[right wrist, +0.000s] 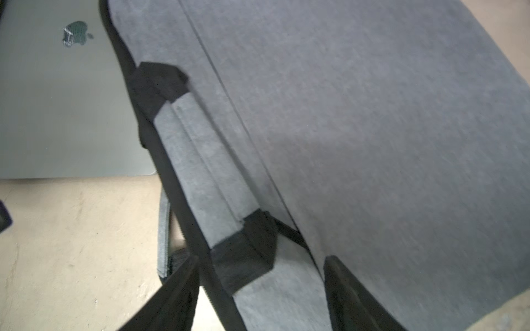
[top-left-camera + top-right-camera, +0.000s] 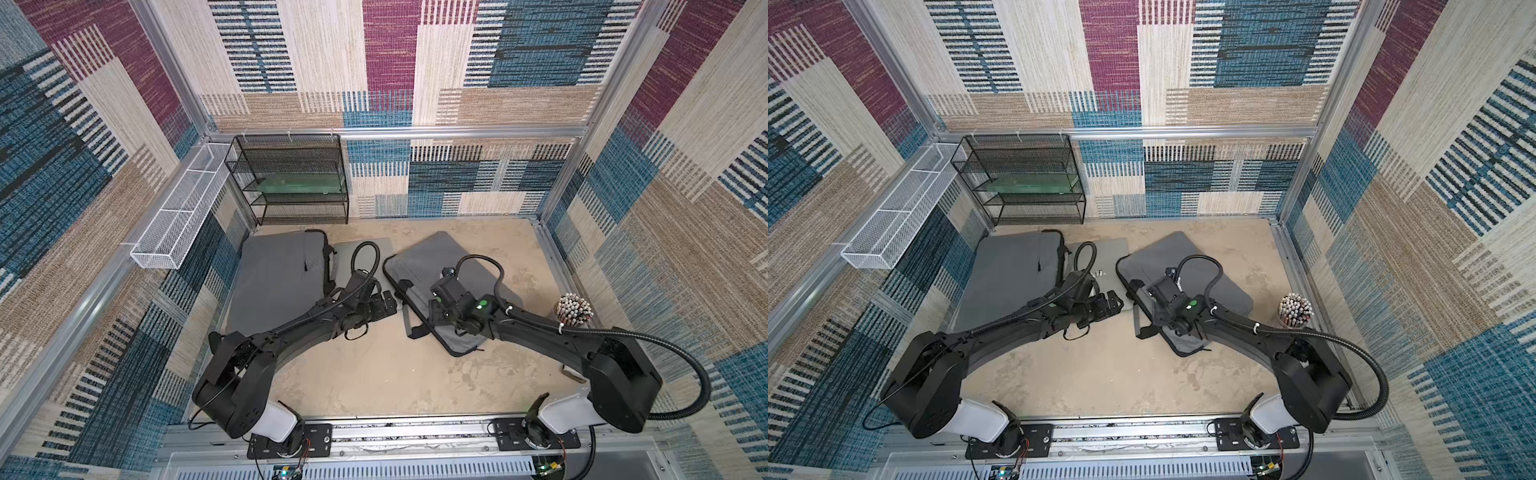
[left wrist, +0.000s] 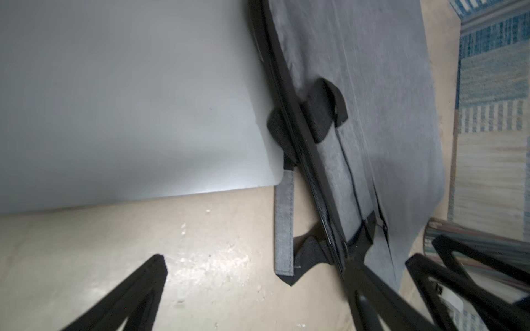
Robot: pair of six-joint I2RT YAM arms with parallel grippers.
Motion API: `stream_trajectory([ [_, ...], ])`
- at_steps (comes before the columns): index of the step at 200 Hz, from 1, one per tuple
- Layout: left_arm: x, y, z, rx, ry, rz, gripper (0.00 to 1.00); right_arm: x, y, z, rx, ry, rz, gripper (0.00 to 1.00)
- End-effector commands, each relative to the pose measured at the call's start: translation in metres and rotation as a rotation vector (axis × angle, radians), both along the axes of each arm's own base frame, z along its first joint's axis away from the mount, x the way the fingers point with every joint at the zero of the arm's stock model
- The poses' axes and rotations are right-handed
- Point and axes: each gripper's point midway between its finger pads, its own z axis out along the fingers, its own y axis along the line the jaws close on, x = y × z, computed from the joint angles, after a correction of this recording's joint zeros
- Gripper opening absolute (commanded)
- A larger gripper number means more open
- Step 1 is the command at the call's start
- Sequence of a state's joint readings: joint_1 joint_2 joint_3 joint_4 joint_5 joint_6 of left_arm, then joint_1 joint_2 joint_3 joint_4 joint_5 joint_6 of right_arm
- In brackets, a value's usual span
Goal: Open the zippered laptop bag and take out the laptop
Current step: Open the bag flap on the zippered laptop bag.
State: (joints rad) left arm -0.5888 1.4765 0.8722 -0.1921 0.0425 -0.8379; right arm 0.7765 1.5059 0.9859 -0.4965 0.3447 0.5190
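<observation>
- Table (image 2: 374,374): carries two grey bags + the laptop.
- Left bag (image 2: 274,282): on laptop's left side. Right bag (image 2: 432,255): just beside laptop on its right.
- Laptop (image 1: 57,109): flat on table, lid shut, outside both bags, so take-out step looks done.
- Left end effector (image 2: 1113,303): over laptop's near corner, jaws wide, empty.
- Right end effector (image 1: 262,258): right of laptop, over right bag's handle, jaws apart, nothing pinched.
- Next, prob.: move right gripper left, low, to right bag's handle edge and close it.
</observation>
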Motion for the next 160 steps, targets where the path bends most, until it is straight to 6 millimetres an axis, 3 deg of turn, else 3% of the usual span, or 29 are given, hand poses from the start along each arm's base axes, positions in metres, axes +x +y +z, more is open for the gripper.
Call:
stream_trajectory([
  [1, -0.002, 0.027, -0.003, 0.08, 0.002, 0.09, 0.99, 0.006, 0.008, -0.002, -0.124, -0.032, 0.02, 0.77],
  [53, -0.009, 0.05, -0.004, 0.086, -0.01, 0.155, 0.99, 0.013, 0.02, -0.03, -0.296, -0.008, 0.033, 0.82],
  [139, -0.009, 0.043, -0.015, 0.051, 0.02, 0.137, 0.99, 0.026, 0.015, -0.048, -0.407, -0.009, -0.004, 0.8],
  [160, -0.008, 0.042, -0.016, 0.047, 0.023, 0.134, 0.99, 0.029, 0.011, -0.044, -0.418, -0.027, -0.039, 0.72],
])
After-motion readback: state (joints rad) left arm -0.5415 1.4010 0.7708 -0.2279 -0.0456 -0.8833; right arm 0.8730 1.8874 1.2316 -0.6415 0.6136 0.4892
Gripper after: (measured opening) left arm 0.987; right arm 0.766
